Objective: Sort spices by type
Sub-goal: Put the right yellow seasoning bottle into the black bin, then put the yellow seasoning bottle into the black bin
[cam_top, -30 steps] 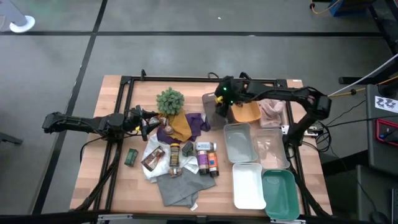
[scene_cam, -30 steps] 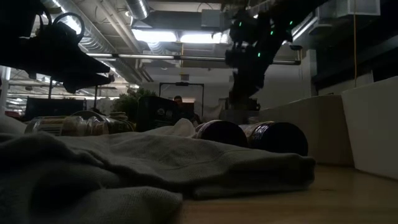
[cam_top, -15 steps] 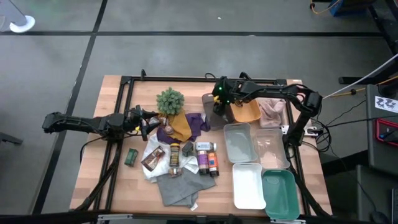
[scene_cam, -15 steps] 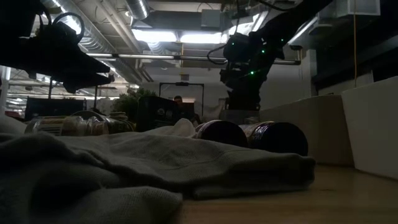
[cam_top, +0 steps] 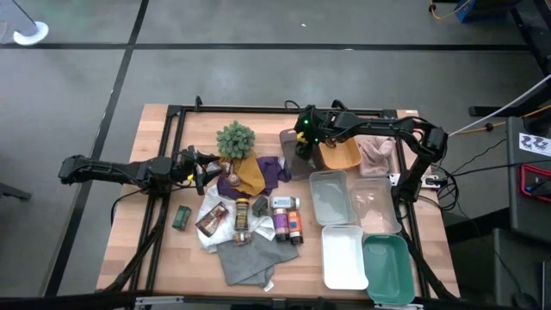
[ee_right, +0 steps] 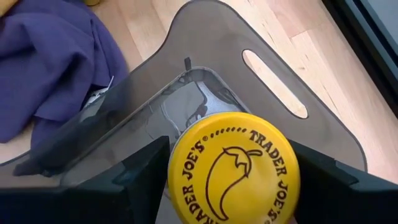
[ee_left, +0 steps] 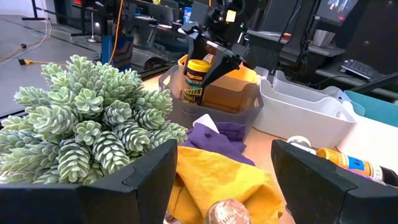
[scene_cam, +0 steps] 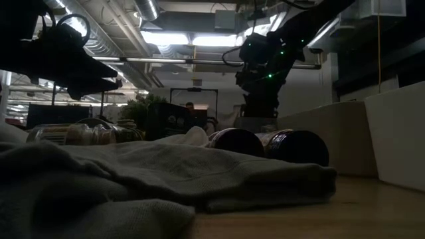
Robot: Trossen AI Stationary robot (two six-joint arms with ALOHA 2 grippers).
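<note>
Grey tray (ee_right: 292,93) at the table's far side, its handle-slot end below my right gripper (ee_left: 214,53). Yellow-topped tin (ee_right: 233,168) sits upright between my spread jaws, inside the tray's corner; whether they grip or have released it, cannot tell. Risk: lifting off crooked could snag and topple it; left gripper (cam_top: 205,175) waits open by the plant (cam_top: 235,139).

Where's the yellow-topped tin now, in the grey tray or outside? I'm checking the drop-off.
In: the yellow-topped tin stands upright inside the grey tray, between the right claw's fingers.
</note>
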